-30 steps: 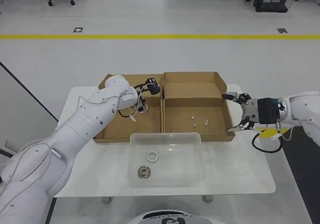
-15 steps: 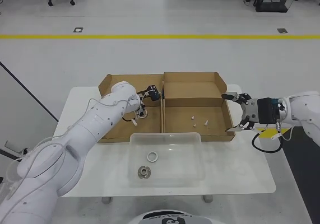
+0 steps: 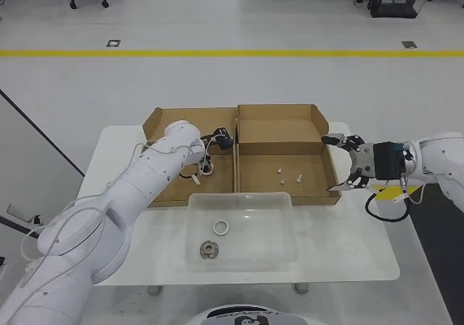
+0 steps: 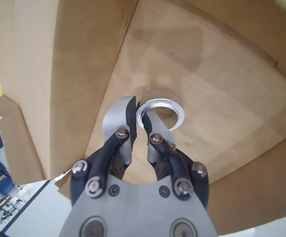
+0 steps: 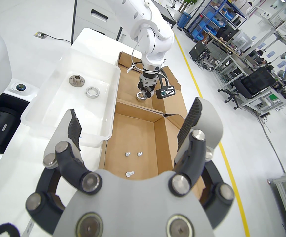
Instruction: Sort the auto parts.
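— What have your left fingers got?
— My left fingers [image 4: 129,122] are pinched narrow on the rim of a metal ring [image 4: 162,101], one finger inside it and one outside. They are low in the left cardboard box [image 3: 219,180]. I cannot tell whether the ring touches the box floor.
— And the right ones?
— My right fingers [image 5: 191,120] are spread wide with nothing between them, just off the outer side of the right cardboard box [image 3: 260,175]. A few small screws [image 5: 127,153] lie on that box's floor.
— The tub?
— The clear tub [image 3: 240,197] sits on the surface [image 3: 345,236] just in front of both boxes. In it lie a second ring [image 3: 222,227] and a flanged hub [image 3: 208,249], near each other but apart.
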`<state>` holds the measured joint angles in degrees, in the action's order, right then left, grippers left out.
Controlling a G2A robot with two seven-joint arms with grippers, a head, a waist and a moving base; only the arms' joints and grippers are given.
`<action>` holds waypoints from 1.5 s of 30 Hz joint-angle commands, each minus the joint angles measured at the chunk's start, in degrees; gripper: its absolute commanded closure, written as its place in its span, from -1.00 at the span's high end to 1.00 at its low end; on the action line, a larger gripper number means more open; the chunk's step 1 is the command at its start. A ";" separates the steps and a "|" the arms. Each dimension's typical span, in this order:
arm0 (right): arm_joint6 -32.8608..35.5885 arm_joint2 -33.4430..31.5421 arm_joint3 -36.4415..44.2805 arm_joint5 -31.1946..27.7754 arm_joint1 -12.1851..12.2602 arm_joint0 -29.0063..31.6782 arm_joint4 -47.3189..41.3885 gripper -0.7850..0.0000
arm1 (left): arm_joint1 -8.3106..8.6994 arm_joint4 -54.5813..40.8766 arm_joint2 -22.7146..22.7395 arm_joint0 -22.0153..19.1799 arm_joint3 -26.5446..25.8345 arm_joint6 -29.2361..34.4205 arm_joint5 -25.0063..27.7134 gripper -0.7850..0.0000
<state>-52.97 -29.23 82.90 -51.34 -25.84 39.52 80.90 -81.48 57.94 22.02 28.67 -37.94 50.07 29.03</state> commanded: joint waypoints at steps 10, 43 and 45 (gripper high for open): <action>0.00 0.00 0.00 0.00 0.00 0.00 0.00 1.00 | -1.04 0.25 1.08 -0.70 2.17 -1.17 0.52 1.00; 0.00 0.00 0.00 0.00 0.00 0.00 0.00 1.00 | 16.95 -5.44 25.18 13.80 -57.65 26.10 -0.91 1.00; 0.00 0.00 0.00 0.00 0.00 0.00 0.00 1.00 | 18.27 -6.92 24.12 14.24 -60.41 26.91 -1.71 1.00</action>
<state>-52.97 -29.23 82.90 -51.34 -25.85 39.52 80.90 -64.08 52.09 46.85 42.68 -96.54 76.51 27.80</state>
